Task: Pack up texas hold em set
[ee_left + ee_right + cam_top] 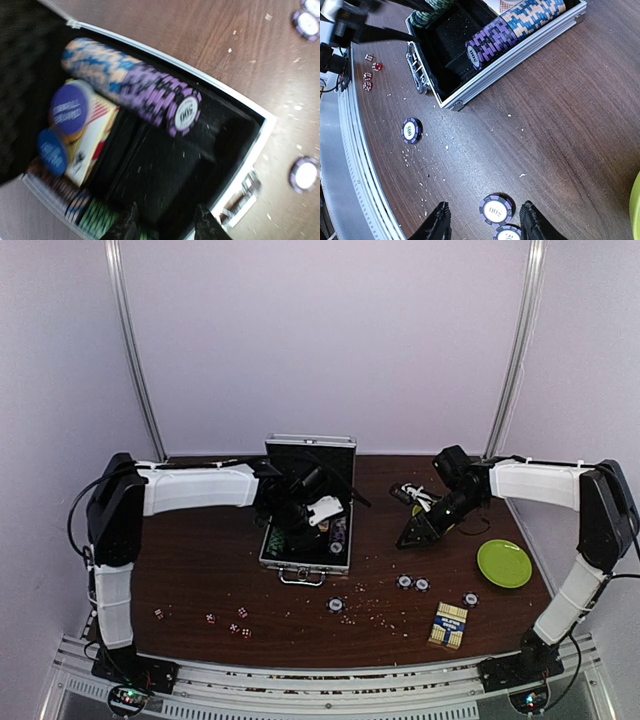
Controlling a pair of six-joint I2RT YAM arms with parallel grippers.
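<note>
The silver case (300,558) lies open at mid-table, its lid (310,455) upright. In it are a row of purple and blue-tan chips (130,82), green chips (97,215) and a card pack (92,137). My left gripper (165,227) is open and empty over the case's bare black compartment (170,165); it shows from above too (300,518). My right gripper (485,227) is open above the table (415,532), with a loose purple 500 chip (496,209) below, between its fingers. More chips (336,605) (470,598), red dice (210,618) and the yellow-blue card box (449,625) lie on the table.
A flat lime-green plate (504,563) lies at the right. Something lime-green (445,523) shows behind my right gripper. White crumbs are scattered over the dark wood table (200,560). A metal rail (300,675) runs along the near edge.
</note>
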